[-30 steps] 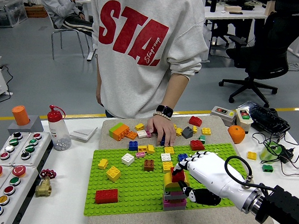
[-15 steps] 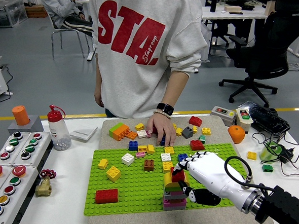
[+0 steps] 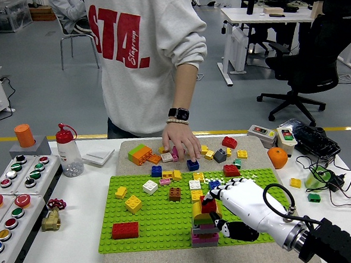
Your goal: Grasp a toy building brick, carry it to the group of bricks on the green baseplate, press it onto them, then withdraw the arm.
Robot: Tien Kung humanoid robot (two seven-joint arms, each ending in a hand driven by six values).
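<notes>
Pressing the red brick onto the brick stack, lower centre
Right hand stays clenched on it over the green baseplate; only the person's hand shifted left, so release remains

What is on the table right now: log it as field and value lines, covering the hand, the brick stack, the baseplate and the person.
robot hand: right hand, white, reaching in from the right, fingers at the red brick
brick stack: multicoloured stack on the baseplate, red brick on top
baseplate: green baseplate, with loose bricks scattered on it
person: standing at the far side, person's hand among the loose bricks beyond the baseplate
left arm: not in view
</notes>
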